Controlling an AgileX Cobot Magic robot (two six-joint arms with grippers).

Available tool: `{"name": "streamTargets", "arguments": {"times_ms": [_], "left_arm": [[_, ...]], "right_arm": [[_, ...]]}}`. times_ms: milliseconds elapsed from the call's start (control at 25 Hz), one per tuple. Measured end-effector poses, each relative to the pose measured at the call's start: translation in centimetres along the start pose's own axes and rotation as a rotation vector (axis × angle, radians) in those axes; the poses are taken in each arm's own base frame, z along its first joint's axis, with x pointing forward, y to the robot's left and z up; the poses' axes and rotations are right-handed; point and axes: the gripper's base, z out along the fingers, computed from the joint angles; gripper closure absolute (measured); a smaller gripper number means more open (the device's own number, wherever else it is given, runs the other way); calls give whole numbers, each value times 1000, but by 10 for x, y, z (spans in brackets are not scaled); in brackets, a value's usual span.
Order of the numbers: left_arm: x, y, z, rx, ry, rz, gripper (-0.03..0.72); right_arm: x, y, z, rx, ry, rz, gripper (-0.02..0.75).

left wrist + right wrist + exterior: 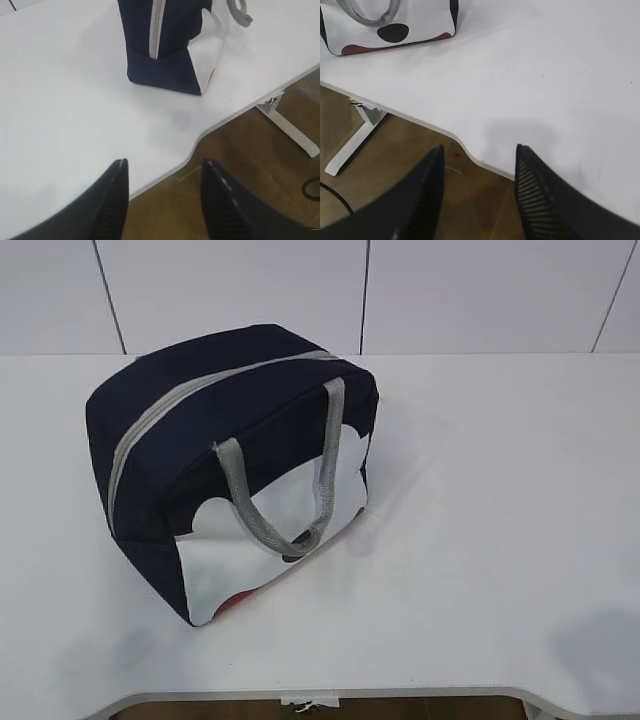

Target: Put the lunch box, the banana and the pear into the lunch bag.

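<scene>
The desk (500,540) carries only the bag (230,460), which stands left of centre with its grey zipper (150,420) shut along the top and a handle (270,510) hanging down its side. I see no box, banana or pear in any view; whether they are already inside I cannot tell. My left gripper (162,200) and right gripper (477,195) hang released and empty over the desk's front edge.

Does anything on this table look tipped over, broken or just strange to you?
Nothing looks spilled or damaged. The boxy navy-blue fabric lunch bag leans to one side on the white table, its grey zipper appears shut and one grey webbing handle hangs down its white panel. No food or lunch box shows in any view.
</scene>
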Motion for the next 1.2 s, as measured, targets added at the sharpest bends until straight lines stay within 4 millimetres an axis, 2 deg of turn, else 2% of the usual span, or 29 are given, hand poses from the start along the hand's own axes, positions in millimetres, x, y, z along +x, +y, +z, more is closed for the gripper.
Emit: {"name": "streamTargets", "arguments": {"times_ms": [200,560,760,920,1200], "left_arm": [[0,0,0,-2,-3,-67,327],[-1,1,0,-14,-9,-84,328],[-1,1,1,-88,-6,-126,328],[-2,0,2,-192,-3,-185,332],[-2,-1,2,-269,0,-228,351]], "right_arm": [[0,0,0,0,2,4,372],[0,0,0,0,3,6,372],[0,1,0,22,4,23,372],[0,2,1,115,10,82,372],[-1,5,2,314,22,202,372]]}}
